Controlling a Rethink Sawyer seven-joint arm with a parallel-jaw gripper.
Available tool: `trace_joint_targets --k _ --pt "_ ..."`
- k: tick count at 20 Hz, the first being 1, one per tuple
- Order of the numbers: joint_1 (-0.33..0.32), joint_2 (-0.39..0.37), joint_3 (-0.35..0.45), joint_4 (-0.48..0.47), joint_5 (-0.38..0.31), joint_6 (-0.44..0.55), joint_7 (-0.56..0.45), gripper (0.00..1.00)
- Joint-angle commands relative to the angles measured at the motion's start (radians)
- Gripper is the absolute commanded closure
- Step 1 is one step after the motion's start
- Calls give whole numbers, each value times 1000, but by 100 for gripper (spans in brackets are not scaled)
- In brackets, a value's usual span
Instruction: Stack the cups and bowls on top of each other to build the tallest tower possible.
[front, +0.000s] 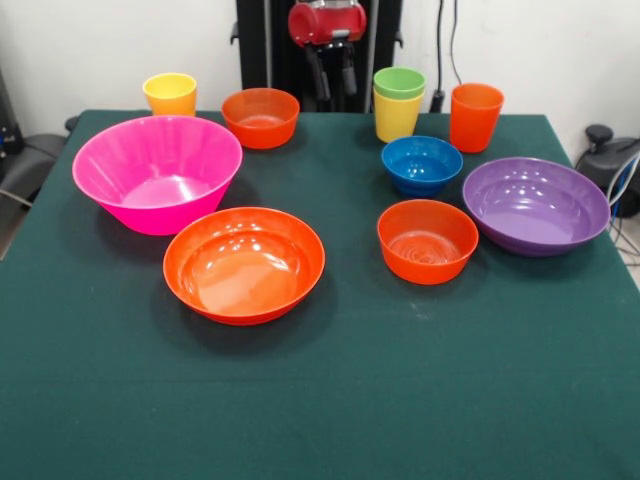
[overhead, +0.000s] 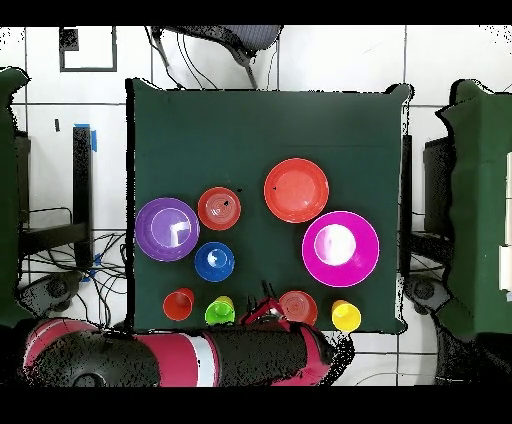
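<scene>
All pieces but two stacked cups stand separately on the green table (front: 320, 400). A big pink bowl (front: 157, 172) (overhead: 340, 249), a wide orange bowl (front: 244, 263) (overhead: 296, 190) and a wide purple bowl (front: 535, 205) (overhead: 167, 229) are open side up. A small blue bowl (front: 421, 164) (overhead: 214, 262) and two small orange bowls (front: 427, 240) (front: 261, 117) stand between them. A green cup (front: 399, 82) (overhead: 219, 311) sits nested in a yellow cup (front: 397, 118). Another yellow cup (front: 170, 93) and a taller orange cup (front: 475, 117) stand at the far edge. My gripper (front: 335, 72) (overhead: 266, 306) hangs open and empty by the pedestal.
The red arm (overhead: 180, 360) lies folded along the table's robot side. Chairs and cables (front: 620, 165) stand beside the table.
</scene>
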Motion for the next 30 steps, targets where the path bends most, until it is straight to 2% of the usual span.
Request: trace_joint_targets --k 1,10,23,30 --pt "3 55 72 -141 75 87 -169 0" --pt "5 82 59 -142 106 66 -182 0" --pt "8 85 46 -150 106 67 -159 0" --pt "10 91 42 -143 147 59 -159 0"
